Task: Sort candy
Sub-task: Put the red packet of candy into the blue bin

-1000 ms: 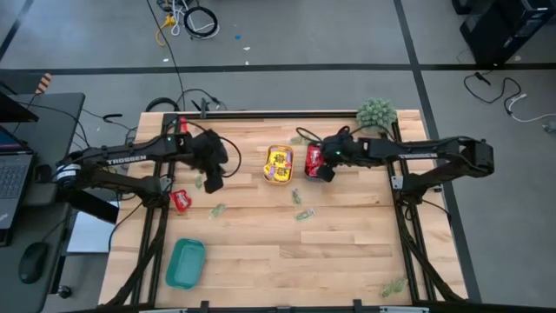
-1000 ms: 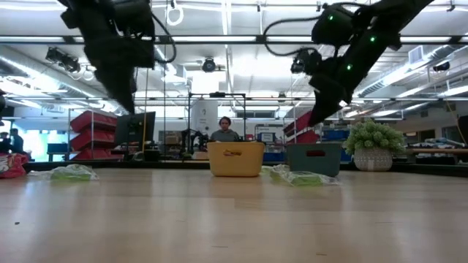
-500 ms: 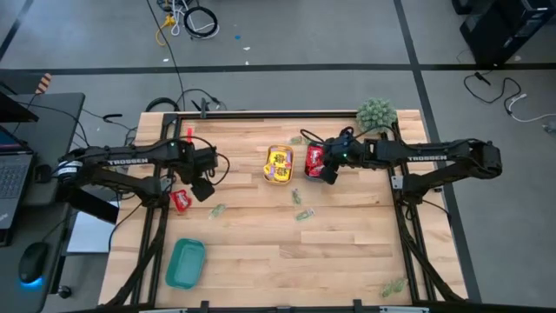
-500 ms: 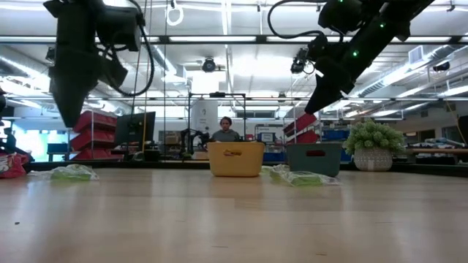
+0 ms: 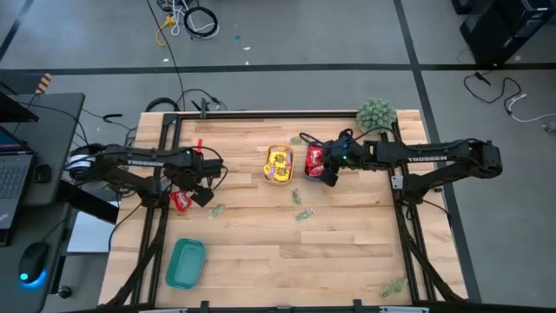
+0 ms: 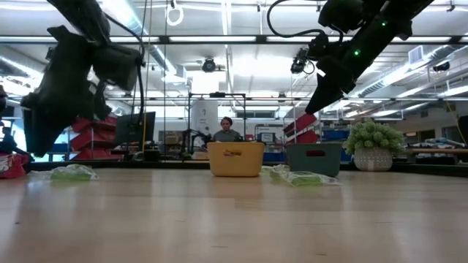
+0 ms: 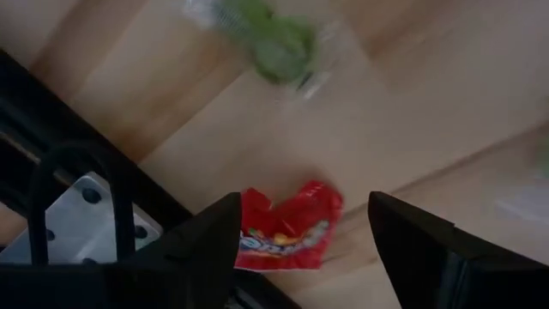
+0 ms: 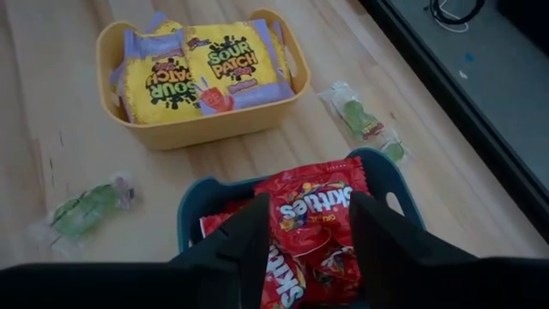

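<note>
Left gripper poised above a stray red packet; right gripper over the blue tray.

The left gripper (image 7: 300,249) hangs with its fingers spread wide and empty, and a red candy packet (image 7: 287,230) lies on the bare counter (image 5: 287,252) directly beyond the gap between them, near the counter's left edge frame. In the high view that same red packet (image 5: 181,201) sits just beside the left gripper (image 5: 200,193), so the left arm is clearly the nearer one; the packet's long axis appears to run roughly across the fingers' gap. The right gripper (image 8: 304,249), parted and gripping nothing, hovers above the blue tray (image 8: 388,178), where a red Skittles packet (image 8: 313,219) lies. Yellow packets (image 8: 202,73) fill the yellow tray (image 8: 206,127). Green candies (image 5: 303,214) remain scattered mid-counter.
</note>
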